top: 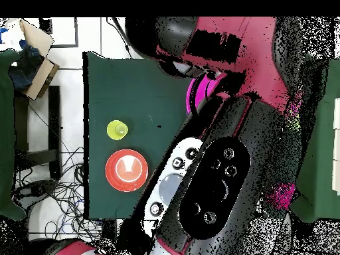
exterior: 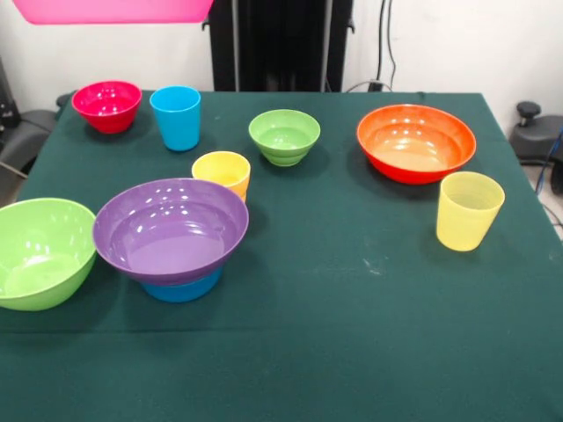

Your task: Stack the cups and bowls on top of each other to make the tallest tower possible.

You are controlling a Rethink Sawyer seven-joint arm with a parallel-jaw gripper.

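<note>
Pink bowl (exterior: 113,10) hangs at the top edge of the front view, but the gripper itself is hidden there, and overhead the red and black arm (top: 212,179) partly blocks the bowl, but the gripper is holding it. Front shows purple bowl (exterior: 170,229) sitting on the blue bowl (exterior: 182,287); overhead only shows the orange bowl (top: 126,170), pale yellow cup (top: 117,129) and part of the pink bowl.

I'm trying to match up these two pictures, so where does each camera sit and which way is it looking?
Front view: across the table, facing the robot's side; shows bowls and cups on the green cloth, a pink bowl at the top edge, no tool visible.
Overhead view: above, looking straight down; the arm covers most of the table.
Shared: orange bowl, pale yellow cup and pink bowl.
</note>
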